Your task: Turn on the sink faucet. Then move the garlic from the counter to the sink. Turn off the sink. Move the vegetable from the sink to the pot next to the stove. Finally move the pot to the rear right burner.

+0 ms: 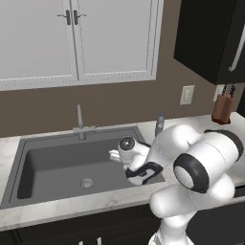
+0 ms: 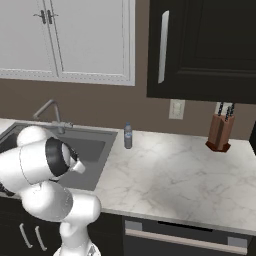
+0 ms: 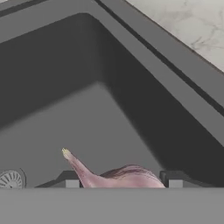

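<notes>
Sink (image 3: 131,109) basin, one garlic (image 3: 118,176) (tool-held)

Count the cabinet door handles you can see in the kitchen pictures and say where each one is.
3 upper handles: two small dark ones at the white doors' seam above the sink, and one long bar on the dark cabinet door. Lower-cabinet handles behind the arm may be hidden.

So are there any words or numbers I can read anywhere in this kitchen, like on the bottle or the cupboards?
No readable text anywhere.
Bottle by the sink: no label that can be read, too small to tell.
Cupboards: plain doors, no writing.
Knife block: no brand or mark.
Wall outlet: blank.
Garlic between the fingers: no sticker.
</notes>
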